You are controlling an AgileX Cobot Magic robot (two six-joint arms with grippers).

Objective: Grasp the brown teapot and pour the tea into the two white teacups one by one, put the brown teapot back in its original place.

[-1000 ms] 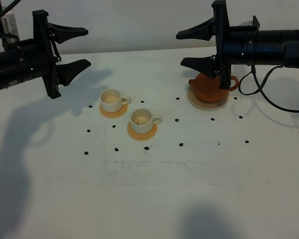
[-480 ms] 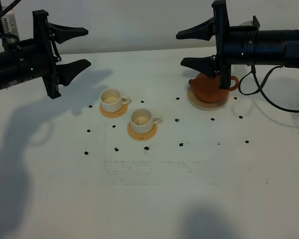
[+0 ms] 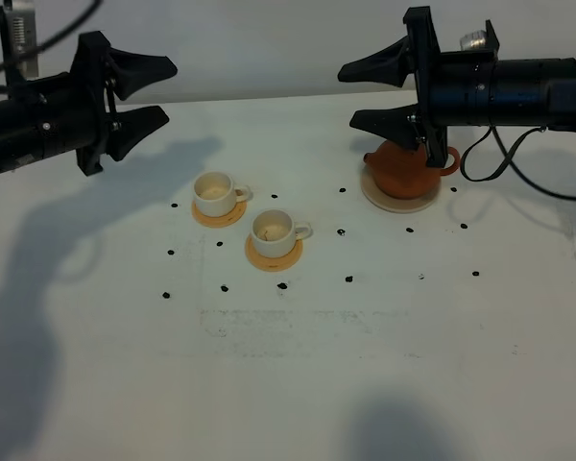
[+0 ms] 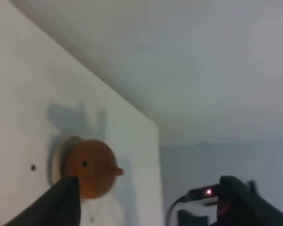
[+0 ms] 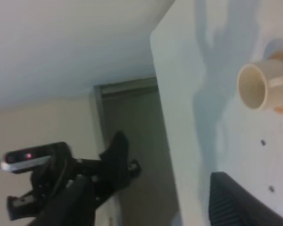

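The brown teapot [image 3: 400,169] sits on its cream saucer [image 3: 396,201] at the back right. My right gripper [image 3: 348,95] hovers open just above and in front of it, hiding its top. Two white teacups [image 3: 214,192] [image 3: 274,229] stand on orange-tan coasters left of centre; their insides look pale and no tea shows. My left gripper [image 3: 159,93] hangs open and empty above the back left, apart from the cups. The left wrist view looks across at the teapot [image 4: 92,167] between its fingers [image 4: 61,205]. The right wrist view shows one teacup [image 5: 254,85].
Small black marks [image 3: 342,231] dot the white table [image 3: 298,365] around the cups and the saucer. A black cable [image 3: 504,187] loops down from the right arm beside the teapot. The left arm [image 5: 61,174] appears in the right wrist view.
My left gripper has turned a little. My right gripper has stayed nearly still above the teapot. Teapot and cups have not moved.
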